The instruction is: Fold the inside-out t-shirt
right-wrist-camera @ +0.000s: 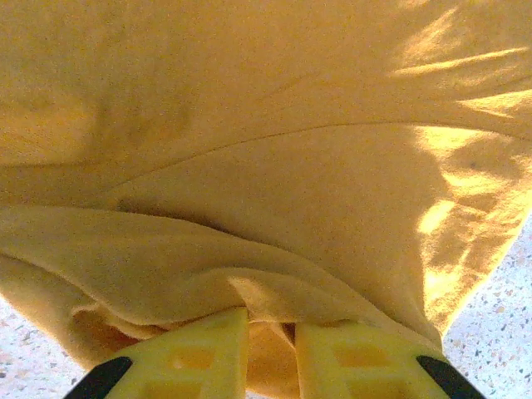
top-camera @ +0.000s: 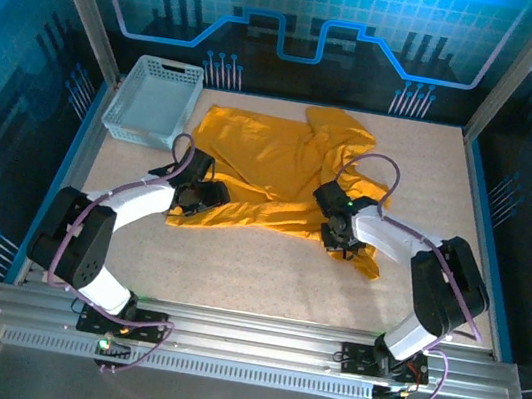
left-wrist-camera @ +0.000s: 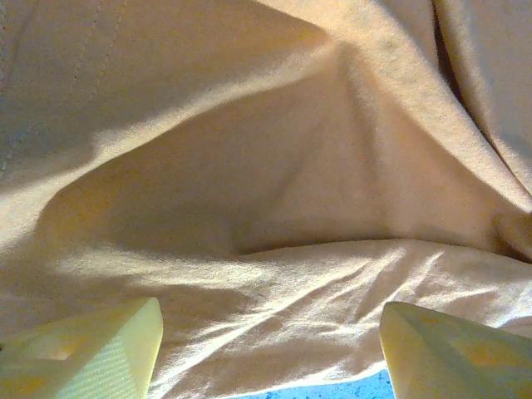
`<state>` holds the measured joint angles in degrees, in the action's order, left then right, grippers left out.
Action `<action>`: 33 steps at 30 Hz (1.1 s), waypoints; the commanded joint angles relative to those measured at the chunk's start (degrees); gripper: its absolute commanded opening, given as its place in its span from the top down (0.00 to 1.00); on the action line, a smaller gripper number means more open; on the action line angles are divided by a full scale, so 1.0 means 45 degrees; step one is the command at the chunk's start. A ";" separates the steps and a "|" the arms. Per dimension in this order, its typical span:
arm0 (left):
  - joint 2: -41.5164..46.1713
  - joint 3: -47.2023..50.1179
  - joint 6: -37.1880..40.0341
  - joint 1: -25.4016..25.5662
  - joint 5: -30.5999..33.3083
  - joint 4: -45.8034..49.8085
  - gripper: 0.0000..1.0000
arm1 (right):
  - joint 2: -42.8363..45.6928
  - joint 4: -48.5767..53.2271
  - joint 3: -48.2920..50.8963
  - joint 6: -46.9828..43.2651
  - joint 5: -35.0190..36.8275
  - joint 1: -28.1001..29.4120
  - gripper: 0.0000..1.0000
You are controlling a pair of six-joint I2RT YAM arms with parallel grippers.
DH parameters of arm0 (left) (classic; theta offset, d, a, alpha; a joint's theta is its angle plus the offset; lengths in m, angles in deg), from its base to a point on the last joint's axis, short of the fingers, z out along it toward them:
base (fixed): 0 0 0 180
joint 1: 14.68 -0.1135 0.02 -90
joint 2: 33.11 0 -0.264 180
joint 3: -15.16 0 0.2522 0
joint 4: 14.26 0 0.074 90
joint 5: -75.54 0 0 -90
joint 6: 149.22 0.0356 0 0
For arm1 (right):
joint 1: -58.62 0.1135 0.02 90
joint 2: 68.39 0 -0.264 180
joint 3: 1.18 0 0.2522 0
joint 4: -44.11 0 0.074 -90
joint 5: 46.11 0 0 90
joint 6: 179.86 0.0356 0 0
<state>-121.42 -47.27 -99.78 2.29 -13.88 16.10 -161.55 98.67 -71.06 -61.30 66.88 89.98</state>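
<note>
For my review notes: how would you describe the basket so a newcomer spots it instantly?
Start at the speckled table and go to its far left corner. The basket sits there, just left of the crumpled yellow t-shirt. Unlike the soft cloth, it is a rigid, pale grey lattice box.
</note>
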 commanded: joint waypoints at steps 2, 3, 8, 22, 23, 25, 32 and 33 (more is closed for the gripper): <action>0.0133 0.0203 -0.0187 -0.0129 -0.0090 -0.0067 0.29 | -0.0322 0.0052 -0.0143 -0.0034 0.0216 -0.0178 0.78; 0.0150 0.0223 -0.0172 -0.0148 -0.0099 -0.0076 0.29 | -0.0366 0.0053 -0.0092 -0.0007 0.0263 -0.0200 0.78; 0.0086 0.0257 -0.0128 -0.0253 -0.0070 -0.0056 0.28 | -0.0625 0.0123 -0.0113 0.0021 0.0071 -0.0322 0.72; -0.0531 0.0245 -0.0205 -0.0747 0.0008 -0.0006 0.28 | 0.1004 0.1157 0.0526 0.0492 -0.0223 -0.0031 0.91; -0.0615 0.0259 -0.0243 -0.0796 0.0009 -0.0058 0.28 | 0.1320 0.1355 0.0679 0.0623 -0.0273 0.0047 0.92; -0.0791 0.0328 -0.0384 -0.0939 0.0100 -0.0129 0.28 | 0.1996 0.1877 0.1041 0.1040 -0.0386 0.0258 0.93; -0.1262 0.0369 -0.0762 -0.1263 0.0160 -0.0393 0.28 | 0.4982 0.3113 0.2640 0.2434 -0.1231 0.1357 0.94; -0.1316 0.0362 -0.0807 -0.1305 0.0160 -0.0422 0.29 | 0.5372 0.3302 0.2826 0.2657 -0.1457 0.1444 0.94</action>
<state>-125.79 -46.30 -101.81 -2.78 -13.83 14.42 -141.07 108.27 -60.31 -53.94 62.96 95.33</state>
